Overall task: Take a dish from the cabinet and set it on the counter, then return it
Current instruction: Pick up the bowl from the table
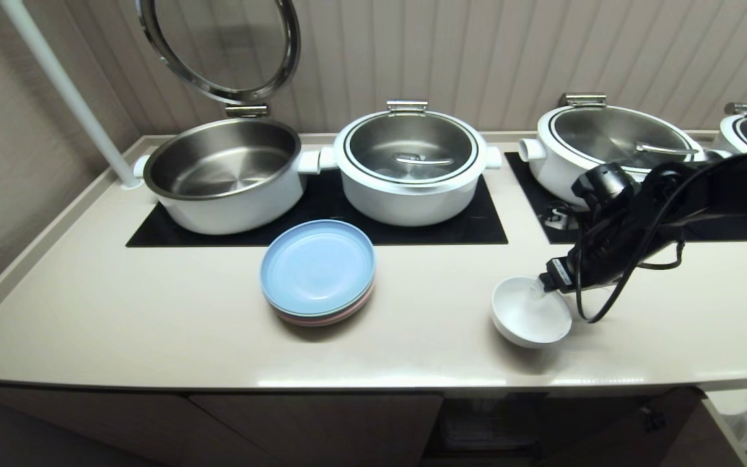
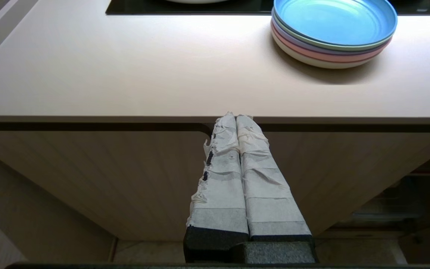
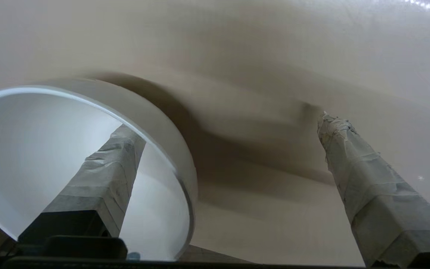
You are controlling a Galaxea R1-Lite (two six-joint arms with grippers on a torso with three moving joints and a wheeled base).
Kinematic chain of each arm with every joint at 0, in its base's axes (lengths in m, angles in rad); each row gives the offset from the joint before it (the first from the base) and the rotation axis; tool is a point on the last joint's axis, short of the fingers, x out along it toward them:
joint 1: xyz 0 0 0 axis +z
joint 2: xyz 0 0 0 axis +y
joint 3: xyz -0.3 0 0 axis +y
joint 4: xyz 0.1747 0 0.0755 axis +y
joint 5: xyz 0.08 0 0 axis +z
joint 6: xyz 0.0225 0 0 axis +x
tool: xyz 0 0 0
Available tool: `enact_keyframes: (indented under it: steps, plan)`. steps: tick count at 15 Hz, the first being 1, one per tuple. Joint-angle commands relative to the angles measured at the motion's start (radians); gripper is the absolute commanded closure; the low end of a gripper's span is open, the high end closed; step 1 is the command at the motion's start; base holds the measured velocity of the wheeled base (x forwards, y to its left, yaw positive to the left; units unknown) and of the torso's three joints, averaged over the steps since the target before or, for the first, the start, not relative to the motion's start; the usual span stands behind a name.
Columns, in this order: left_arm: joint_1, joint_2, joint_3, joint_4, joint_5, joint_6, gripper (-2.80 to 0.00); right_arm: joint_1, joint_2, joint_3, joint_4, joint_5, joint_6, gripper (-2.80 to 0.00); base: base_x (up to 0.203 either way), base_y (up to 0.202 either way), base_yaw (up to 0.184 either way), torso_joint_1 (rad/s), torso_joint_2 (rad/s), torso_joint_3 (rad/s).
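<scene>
Right wrist view shows the right gripper [image 3: 230,127] spread wide astride the rim of the dish [image 3: 50,149], which sits near the counter [image 1: 153,311]'s front edge, toward its right end.

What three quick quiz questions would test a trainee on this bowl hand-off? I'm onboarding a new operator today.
1. True or false: the right gripper is clamped shut on the dish.
2. Where does the dish stand? A) inside the cabinet B) on the counter C) on the stack of plates
3. Which pot has its lid raised: the leftmost pot or the one beside it?

Key
1. False: its jaws are spread wide, one finger inside the dish and one outside.
2. B.
3. The leftmost pot.

The left gripper hangs shut below the counter edge.
</scene>
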Motion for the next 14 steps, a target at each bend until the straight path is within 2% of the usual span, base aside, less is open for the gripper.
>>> enact_keyframes:
  steps: [1, 14]
  plan:
    - [-0.001, 0.0, 0.0, 0.0, 0.0, -0.001, 0.0, -0.001, 0.015, -0.003, -0.007, 0.002, 0.0, -2.8, 0.0, 0.0, 0.0, 0.0, 0.0, 0.0]
    - [-0.001, 0.0, 0.0, 0.0, 0.0, -0.001, 0.0, 0.01, 0.029, 0.003, -0.033, 0.003, 0.001, -2.8, 0.0, 0.0, 0.0, 0.0, 0.0, 0.0]
